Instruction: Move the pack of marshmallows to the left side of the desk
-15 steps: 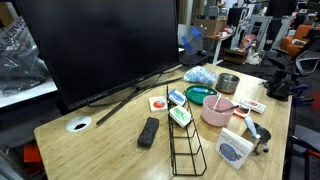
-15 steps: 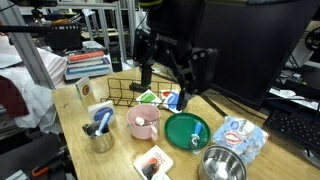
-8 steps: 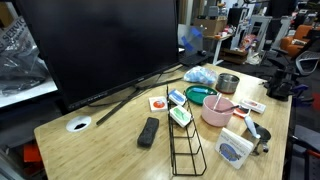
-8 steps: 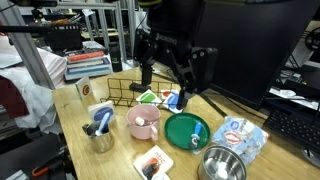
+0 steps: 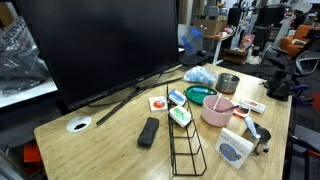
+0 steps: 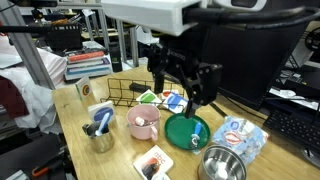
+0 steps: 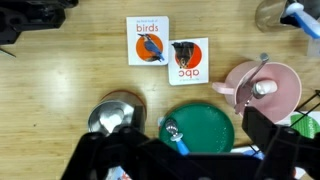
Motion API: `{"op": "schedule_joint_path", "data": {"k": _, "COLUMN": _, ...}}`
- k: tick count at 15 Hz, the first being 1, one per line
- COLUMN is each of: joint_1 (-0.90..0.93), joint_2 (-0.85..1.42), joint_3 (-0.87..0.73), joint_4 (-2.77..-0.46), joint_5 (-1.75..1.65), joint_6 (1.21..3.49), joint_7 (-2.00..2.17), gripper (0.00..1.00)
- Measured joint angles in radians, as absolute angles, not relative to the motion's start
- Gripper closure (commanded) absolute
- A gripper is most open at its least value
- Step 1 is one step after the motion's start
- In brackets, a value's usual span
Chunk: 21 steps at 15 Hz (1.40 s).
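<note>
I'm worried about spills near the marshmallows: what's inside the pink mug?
A spoon-like utensil sits in the pink mug, its thin handle leaning over the rim. A white marshmallow lies inside too, with no liquid showing. The bottom beneath the utensil's head is hidden.

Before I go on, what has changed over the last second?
The gripper shifted over the green plate, nearer the pack of marshmallows, jaws open, holding nothing. Everything on the desk stayed put.

The tool [image 7: 195, 166] — dark, blurred — is cropped in wrist view.
</note>
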State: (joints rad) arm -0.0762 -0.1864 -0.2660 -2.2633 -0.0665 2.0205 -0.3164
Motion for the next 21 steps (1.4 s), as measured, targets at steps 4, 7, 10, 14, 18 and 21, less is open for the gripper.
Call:
{"op": "schedule_joint_path", "data": {"k": 4, "joint_1": -0.076, "joint_2": -0.138, "joint_3": -0.264, "joint_4": -2.265, "joint_5": -0.063, "joint_6": 2.088, "joint_7": -0.308, "gripper": 0.0}}
{"op": "schedule_joint_path", "data": {"k": 7, "joint_1": -0.077, "joint_2": -0.146, "joint_3": -0.264, "joint_4": -2.265, "joint_5": -0.063, "joint_6": 2.086, "joint_7": -0.308, "gripper": 0.0}}
{"op": "schedule_joint_path", "data": {"k": 10, "joint_1": -0.077, "joint_2": -0.146, "joint_3": -0.263, "joint_4": -2.265, "joint_5": -0.063, "joint_6": 2.086, "joint_7": -0.308, "gripper": 0.0}}
{"op": "schedule_joint_path", "data": {"k": 14, "joint_1": -0.076, "joint_2": -0.105, "joint_3": -0.245, "joint_4": -2.227, "joint_5": -0.052, "joint_6": 2.106, "joint_7": -0.308, "gripper": 0.0}}
{"op": "schedule_joint_path", "data": {"k": 18, "joint_1": -0.077, "joint_2": 0.035, "joint_3": -0.217, "joint_4": -2.123, "joint_5": -0.026, "joint_6": 2.178, "joint_7": -0.302, "gripper": 0.0}}
{"op": "schedule_joint_path", "data": {"k": 21, "joint_1": -0.084, "joint_2": 0.169, "joint_3": -0.212, "joint_4": -2.031, "joint_5": 0.001, "joint_6": 2.227, "joint_7": -0.281, "gripper": 0.0}}
